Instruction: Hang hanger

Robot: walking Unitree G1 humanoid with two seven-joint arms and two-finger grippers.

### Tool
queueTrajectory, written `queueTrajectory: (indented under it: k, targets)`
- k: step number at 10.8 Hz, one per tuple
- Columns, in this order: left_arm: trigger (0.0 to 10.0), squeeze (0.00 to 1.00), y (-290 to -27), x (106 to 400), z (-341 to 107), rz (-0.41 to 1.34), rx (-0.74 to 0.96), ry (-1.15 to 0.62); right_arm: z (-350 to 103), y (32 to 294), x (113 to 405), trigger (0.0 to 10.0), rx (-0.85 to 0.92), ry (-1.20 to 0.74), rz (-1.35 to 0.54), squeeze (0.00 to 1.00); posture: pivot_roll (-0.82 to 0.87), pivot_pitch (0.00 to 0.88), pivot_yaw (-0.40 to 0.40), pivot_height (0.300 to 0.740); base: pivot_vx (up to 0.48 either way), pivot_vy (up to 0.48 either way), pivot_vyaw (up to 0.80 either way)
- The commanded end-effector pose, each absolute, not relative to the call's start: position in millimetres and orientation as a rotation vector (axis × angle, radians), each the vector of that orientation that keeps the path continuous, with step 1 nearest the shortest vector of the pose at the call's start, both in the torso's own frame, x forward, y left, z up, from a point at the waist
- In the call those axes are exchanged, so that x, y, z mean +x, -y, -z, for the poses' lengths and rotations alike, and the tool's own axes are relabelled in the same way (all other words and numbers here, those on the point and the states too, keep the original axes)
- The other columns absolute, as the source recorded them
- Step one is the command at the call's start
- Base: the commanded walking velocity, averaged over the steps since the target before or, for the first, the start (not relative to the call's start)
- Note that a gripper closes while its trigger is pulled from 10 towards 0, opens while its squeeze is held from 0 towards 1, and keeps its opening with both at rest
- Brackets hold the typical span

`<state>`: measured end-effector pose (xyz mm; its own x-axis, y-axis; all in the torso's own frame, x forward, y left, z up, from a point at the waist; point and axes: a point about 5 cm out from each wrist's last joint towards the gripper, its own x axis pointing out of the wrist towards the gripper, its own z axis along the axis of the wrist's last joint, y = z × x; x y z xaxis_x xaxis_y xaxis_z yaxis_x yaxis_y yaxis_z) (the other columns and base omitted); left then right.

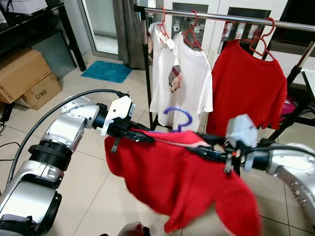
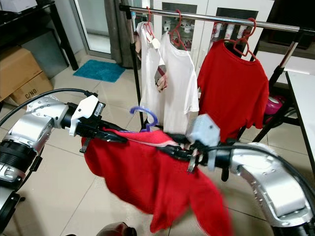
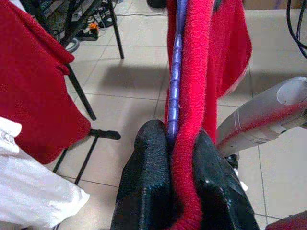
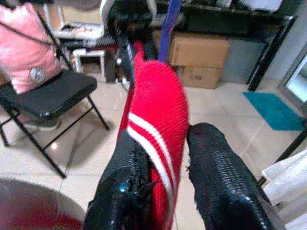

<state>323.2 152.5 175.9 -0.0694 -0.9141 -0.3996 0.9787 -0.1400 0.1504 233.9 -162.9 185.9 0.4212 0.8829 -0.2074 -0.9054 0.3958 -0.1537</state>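
Midway to the clothes rack [image 1: 231,18], the robot carries a purple hanger [image 1: 178,118] draped with a red sweater [image 1: 177,182], stretched between its two arms in front of the rail. Its left gripper [image 1: 140,135] pinches one shoulder end, the black fingers [image 3: 148,191] pressed together on the purple bar and the knit folded over it, as the left wrist view shows. Across from it, the right gripper [image 1: 209,151] is open around the other shoulder of the sweater, a white stripe of the fabric between its parted fingers [image 4: 225,187]; whether the hanger's bar also sits between them cannot be told. Between the grippers the hanger's hook stands upright, below the rail and apart from it. On the rail already hang two white shirts [image 1: 184,73] toward its left end and a red T-shirt [image 1: 248,88] toward its right, each on a red hanger. Done well, the step in hand looks to call for the right gripper to leave the shoulder and move to the hook while the left holds the hanger, then for bringing the hook above the rail at the bare stretch between the white shirts and the red T-shirt, and lowering it onto the bar before either gripper lets go. Uneven lifting could tip the hook or let the sweater slide off.
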Motion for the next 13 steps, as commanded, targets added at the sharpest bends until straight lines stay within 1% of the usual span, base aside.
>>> queueTrajectory:
  k: [1, 2, 3, 4, 5, 6, 9, 10, 11, 12, 13]
  targets:
    - [0.0, 0.0, -163.6, 328.0, -183.3, 1.59, 0.484, -0.19, -202.5, 171.6, 237.3, 10.0, -0.262, -0.019, -1.087, 1.0, 0.08, 0.007, 0.067, 0.74, 0.0, 0.0, 0.0]
    - [0.0, 0.0, -165.1, 328.3, -183.6, 1.582, 0.485, -0.191, -212.4, 175.4, 238.7, 10.0, -0.223, 0.023, -1.071, 1.0, 0.08, 0.007, 0.067, 0.74, 0.0, 0.0, 0.0]
    - [0.0, 0.0, -165.4, 327.8, -183.1, 1.581, 0.487, -0.19, -229.4, 179.0, 239.7, 10.0, -0.11, 0.111, -1.06, 1.0, 0.08, 0.007, 0.067, 0.74, 0.0, 0.0, 0.0]
    - [0.0, 0.0, -164.4, 327.2, -182.5, 1.586, 0.49, -0.189, -238.4, 178.5, 240.1, 10.0, -0.058, 0.165, -1.061, 1.0, 0.08, 0.007, 0.068, 0.74, 0.0, 0.0, 0.0]
    - [0.0, 0.0, -160.5, 325.9, -183.5, 1.604, 0.493, -0.174, -239.1, 174.5, 241.1, 10.0, -0.041, 0.18, -1.055, 0.87, 0.08, 0.007, 0.069, 0.74, 0.0, 0.0, 0.0]
    - [0.0, 0.0, -155.8, 324.9, -185.5, 1.621, 0.492, -0.154, -230.2, 167.3, 240.2, 10.0, -0.057, 0.131, -1.081, 0.0, 0.08, 0.006, 0.07, 0.74, 0.0, 0.0, 0.0]
    - [0.0, 0.0, -147.1, 320.8, -189.1, 1.671, 0.497, -0.123, -217.5, 149.5, 236.4, 10.0, -0.013, 0.073, -1.17, 0.0, 0.08, 0.005, 0.073, 0.74, 0.0, 0.0, 0.0]
    - [0.0, 0.0, -144.6, 319.4, -188.1, 1.686, 0.498, -0.124, -218.1, 144.8, 237.7, 9.5, -0.001, 0.08, -1.185, 0.0, 0.09, 0.005, 0.074, 0.74, 0.0, 0.0, 0.0]
    - [0.0, 0.0, -143.1, 318.0, -186.7, 1.696, 0.503, -0.128, -220.4, 141.5, 238.3, 1.3, 0.026, 0.093, -1.198, 0.0, 0.09, 0.005, 0.074, 0.74, 0.0, 0.0, 0.0]
    - [0.0, 0.0, -142.5, 317.4, -185.7, 1.699, 0.504, -0.13, -221.3, 140.3, 238.0, 0.0, 0.035, 0.091, -1.21, 0.0, 0.09, 0.005, 0.074, 0.74, 0.0, 0.0, 0.0]
    - [0.0, 0.0, -142.1, 317.4, -185.4, 1.699, 0.504, -0.13, -221.1, 140.1, 237.7, 0.0, 0.039, 0.086, -1.215, 0.0, 0.09, 0.007, 0.074, 0.74, 0.0, 0.0, 0.0]
